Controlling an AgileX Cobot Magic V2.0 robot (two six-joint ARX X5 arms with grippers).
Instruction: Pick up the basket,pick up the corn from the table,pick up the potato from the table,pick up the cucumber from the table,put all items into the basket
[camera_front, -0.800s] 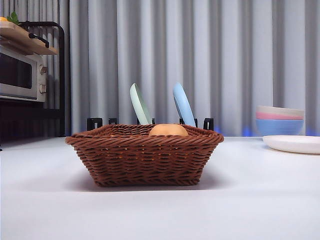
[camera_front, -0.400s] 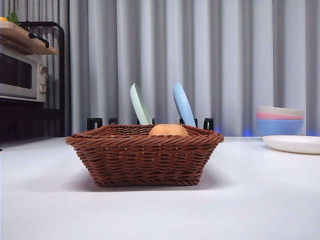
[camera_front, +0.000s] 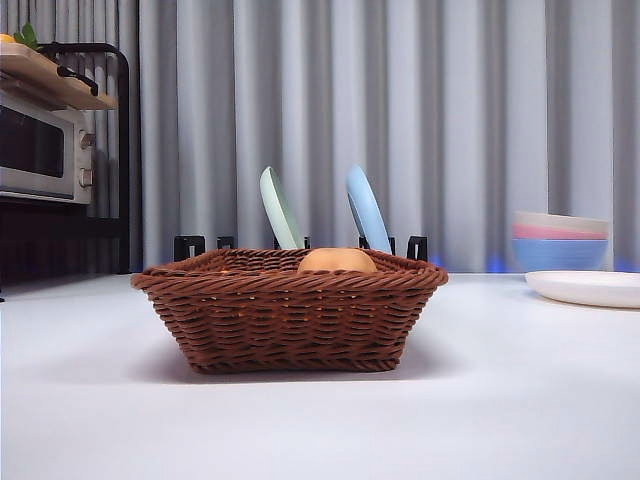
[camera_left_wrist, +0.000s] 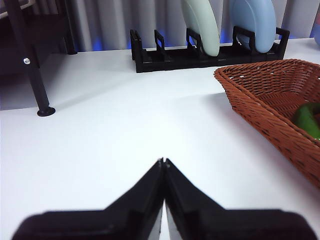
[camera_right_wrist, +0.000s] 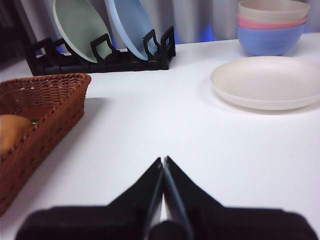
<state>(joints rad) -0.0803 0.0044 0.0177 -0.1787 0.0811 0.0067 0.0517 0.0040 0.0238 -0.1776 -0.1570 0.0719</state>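
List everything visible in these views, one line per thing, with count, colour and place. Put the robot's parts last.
basket: one, dark brown wicker, centre of the table.
potato: one, tan, inside the basket, top showing above the rim.
cucumber: one, green, inside the basket.
plate rack: one, black, behind the basket.
upright plates: two, pale green and light blue, in the rack.
stacked bowls: three, beige, pink, blue, far side of the table.
flat plate: one, cream, in front of the bowls.
microwave: one, silver, on a black stand.
table: one, white.
left gripper: black, shut, beside the basket.
right gripper: black, shut, on the basket's other side.
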